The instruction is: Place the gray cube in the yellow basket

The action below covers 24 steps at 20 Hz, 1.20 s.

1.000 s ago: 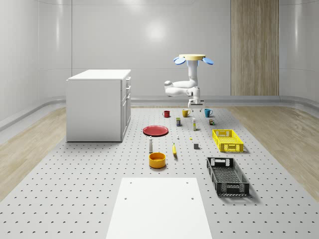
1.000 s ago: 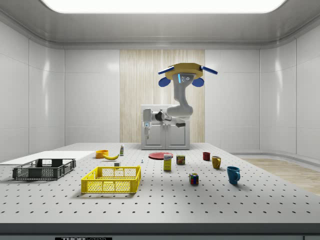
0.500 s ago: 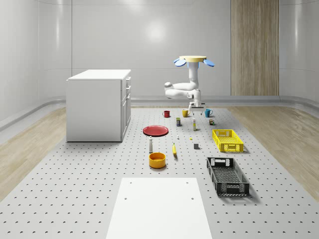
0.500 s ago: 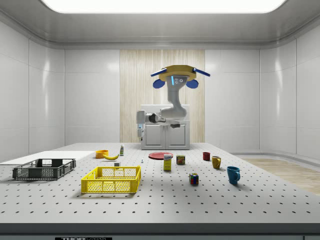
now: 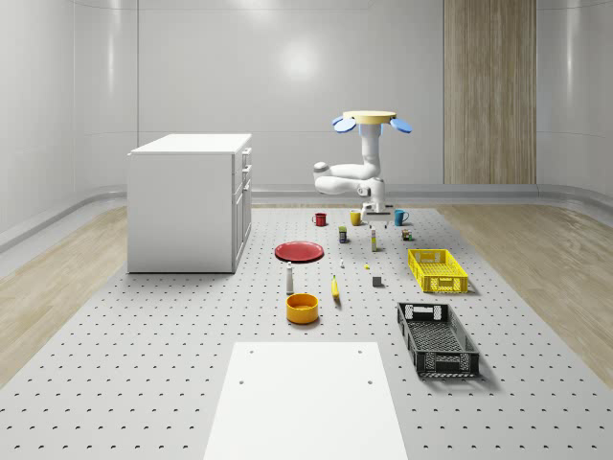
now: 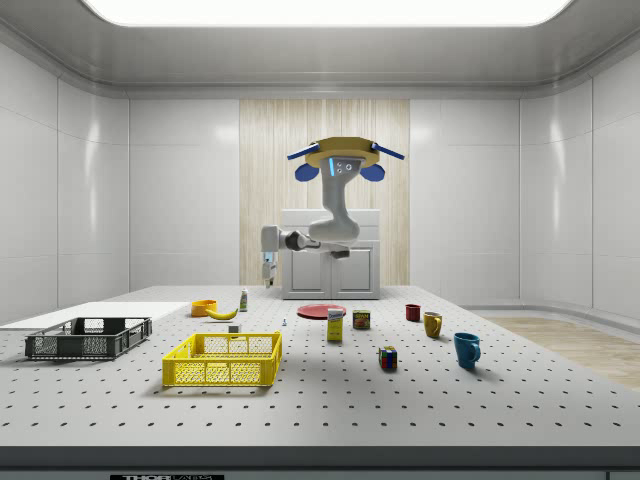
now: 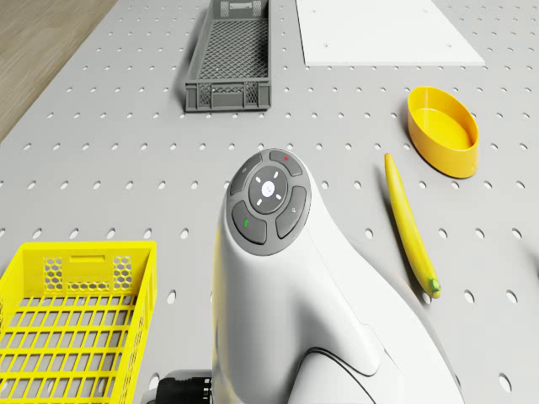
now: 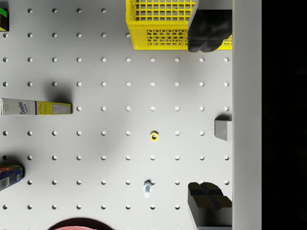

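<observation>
The gray cube (image 5: pixel 377 282) sits on the pegboard table, just to the whole-scene view's left of the yellow basket (image 5: pixel 437 270). The drone (image 5: pixel 364 119) hovers high over the table's far half, behind both. Its arm bends down to the gripper (image 5: pixel 374 218), which hangs well above the table beyond the cube. From the side, the gripper (image 6: pixel 267 279) hangs high above and behind the cube (image 6: pixel 233 328) and the basket (image 6: pixel 222 360). In the wrist view the gripper (image 8: pixel 209 115) is open, its fingers (image 8: pixel 208 28) wide apart, with the cube (image 8: pixel 223 129) and basket (image 8: pixel 163 24) on the table far below.
A black crate (image 5: pixel 437 338), orange bowl (image 5: pixel 302 308), banana (image 5: pixel 335 287), red plate (image 5: pixel 299 251), small bottle (image 5: pixel 289 279), mugs (image 5: pixel 399 218) and a white cabinet (image 5: pixel 190 201) stand around. A sugar box (image 8: pixel 36 107), a can (image 8: pixel 9 176) and two small fittings (image 8: pixel 154 136) lie below the wrist.
The drone and arm have shifted toward the side view's left, toward the cube and basket. In the whole-scene view the gripper has come nearer. The fingers stay open.
</observation>
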Available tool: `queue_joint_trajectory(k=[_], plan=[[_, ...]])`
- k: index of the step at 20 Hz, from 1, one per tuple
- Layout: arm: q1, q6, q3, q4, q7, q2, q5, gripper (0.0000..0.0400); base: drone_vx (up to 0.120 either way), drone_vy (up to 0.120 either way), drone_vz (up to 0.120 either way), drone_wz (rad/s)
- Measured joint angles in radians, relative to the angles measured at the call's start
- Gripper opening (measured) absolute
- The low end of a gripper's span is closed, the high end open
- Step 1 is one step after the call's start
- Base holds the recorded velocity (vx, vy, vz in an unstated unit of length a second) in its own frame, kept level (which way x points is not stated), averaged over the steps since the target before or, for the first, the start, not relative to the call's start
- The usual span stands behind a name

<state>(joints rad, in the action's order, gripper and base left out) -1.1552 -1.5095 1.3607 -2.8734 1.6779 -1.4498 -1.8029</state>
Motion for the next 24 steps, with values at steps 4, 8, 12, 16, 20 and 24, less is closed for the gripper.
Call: queue_joint_trajectory(k=[4, 8, 12, 16, 20, 24], plan=[[-0.002, -0.008, 0.001, 0.0, 0.002, -0.008, 0.003, 0.04, 0.12, -0.04, -0.12, 0.0], [-0.004, -0.015, 0.003, 0.001, 0.003, -0.016, 0.007, 0.04, 0.12, -0.1, -0.12, 0.0], [-0.005, -0.022, 0.004, 0.001, 0.004, -0.023, 0.01, 0.04, 0.12, 0.0, 0.0, 0.0], [-0.007, -0.028, 0.005, 0.001, 0.006, -0.03, 0.013, 0.04, 0.12, 0.0, -0.11, 0.0], [-0.008, -0.034, 0.006, 0.002, 0.007, -0.037, 0.015, 0.04, 0.12, 0.0, -0.12, 0.0], [-0.01, -0.04, 0.007, 0.002, 0.008, -0.043, 0.018, 0.04, 0.1, -0.02, -0.04, 0.0]])
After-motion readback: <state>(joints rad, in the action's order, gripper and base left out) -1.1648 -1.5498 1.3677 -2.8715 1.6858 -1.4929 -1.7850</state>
